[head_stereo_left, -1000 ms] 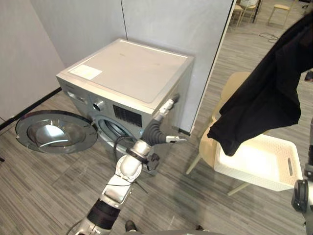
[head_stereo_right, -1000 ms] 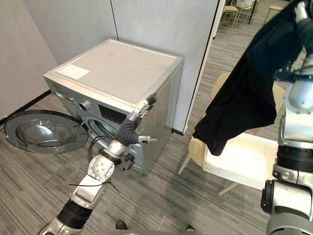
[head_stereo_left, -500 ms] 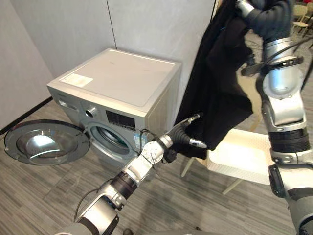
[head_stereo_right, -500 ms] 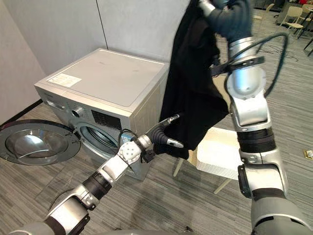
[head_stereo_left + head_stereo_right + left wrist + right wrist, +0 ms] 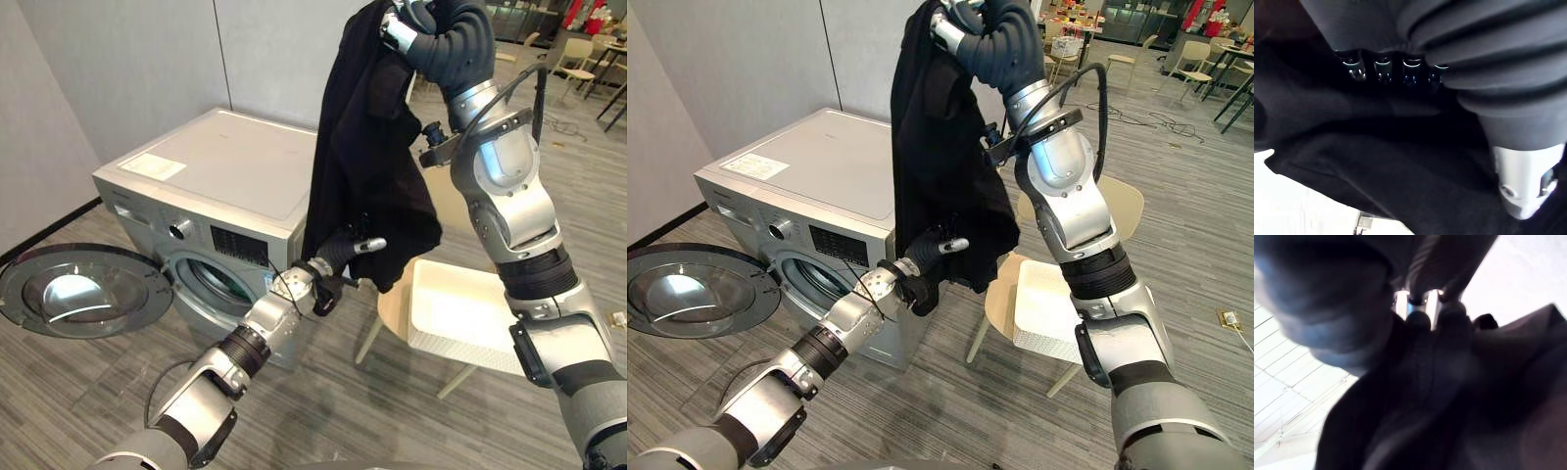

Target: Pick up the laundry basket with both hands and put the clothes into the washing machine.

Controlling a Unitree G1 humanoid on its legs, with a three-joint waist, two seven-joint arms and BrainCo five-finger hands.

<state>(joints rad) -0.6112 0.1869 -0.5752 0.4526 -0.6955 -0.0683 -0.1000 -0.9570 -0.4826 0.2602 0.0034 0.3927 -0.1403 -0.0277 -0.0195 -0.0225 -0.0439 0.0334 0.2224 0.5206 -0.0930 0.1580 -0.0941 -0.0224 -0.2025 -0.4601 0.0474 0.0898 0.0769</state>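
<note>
- The black garment [image 5: 367, 166] is hanging with its long axis vertical, its top bunched high up and its hem drooping just beside the washing machine [image 5: 225, 166] and above the near edge of the white laundry basket [image 5: 460, 313].
- The right robot hand [image 5: 404, 22] is holding the garment aloft, its fingers clamped around the gathered top.
- The left robot hand [image 5: 343, 257] is pressing against the lower part of the cloth; it is not gripping it yet.
- The basket is sitting on a tan chair [image 5: 392, 308], near the machine's side.
- The machine's round door [image 5: 83, 292] is standing swung wide, leaving the drum opening [image 5: 217, 282] facing out over the floor [image 5: 411, 411].
- A pale label [image 5: 152, 166] is lying on the machine's lid; its print is too small to read.
- Open floor is stretching in front of the machine and the chair.
</note>
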